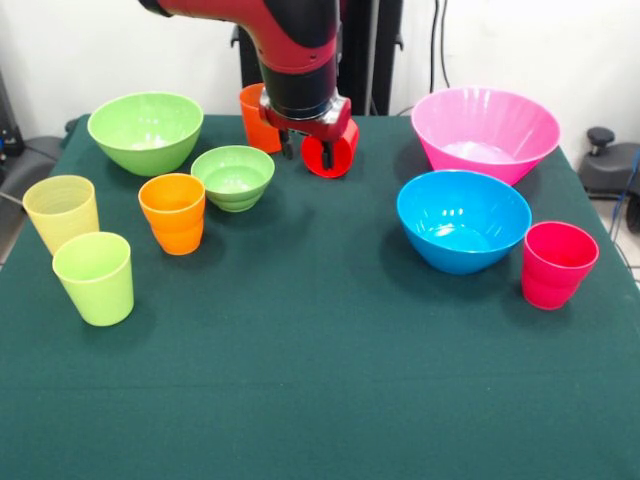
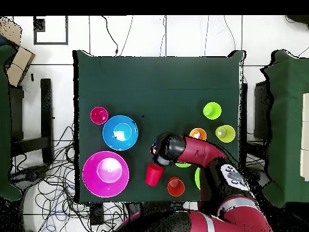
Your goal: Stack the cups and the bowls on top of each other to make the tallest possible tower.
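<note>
My gripper [image 1: 307, 152] [image 2: 156, 162] is open at the rim of a red cup [image 1: 332, 156] [image 2: 154, 174], which lies tipped with its mouth sideways, on the table's far middle. An orange cup [image 1: 254, 116] [image 2: 175, 186] stands just behind it. The small green bowl [image 1: 233, 177] and a second orange cup [image 1: 173, 212] sit to its left, beside the large green bowl [image 1: 145, 130]. The pink bowl [image 1: 485, 132], blue bowl [image 1: 463, 220] and pinkish-red cup [image 1: 557, 263] stand at the right. No tower is in view; each piece stands apart.
A pale yellow cup [image 1: 62, 212] and a lime green cup [image 1: 95, 277] stand near the left edge of the green tablecloth [image 1: 320, 400]. In the overhead view my arm [image 2: 199, 151] covers parts of both green bowls.
</note>
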Controlling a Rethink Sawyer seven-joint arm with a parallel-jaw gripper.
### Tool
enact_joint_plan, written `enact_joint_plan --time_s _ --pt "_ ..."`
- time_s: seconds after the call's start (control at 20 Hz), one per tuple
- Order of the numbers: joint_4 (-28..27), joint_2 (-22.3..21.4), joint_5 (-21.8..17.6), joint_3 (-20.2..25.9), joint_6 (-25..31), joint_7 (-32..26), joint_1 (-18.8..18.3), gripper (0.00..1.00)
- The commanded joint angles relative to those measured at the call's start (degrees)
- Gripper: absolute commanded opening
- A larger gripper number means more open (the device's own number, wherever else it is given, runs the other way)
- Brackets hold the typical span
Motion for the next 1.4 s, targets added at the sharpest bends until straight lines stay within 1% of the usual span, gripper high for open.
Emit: enact_joint_plan --time_s 0.05,0.5,0.85,1.4 --pt "-4.83 -0.37 2.17 4.92 6.16 1.43 -0.59 1.0" --pt "-5.55 -0.43 1.62 5.06 6.55 0.97 -1.09 1.0" --pt "-7.17 -0.01 1.39 5.23 7.89 0.5 -1.65 1.0" --pt "-7.23 -0.07 0.54 5.09 7.04 0.33 -2.45 1.0"
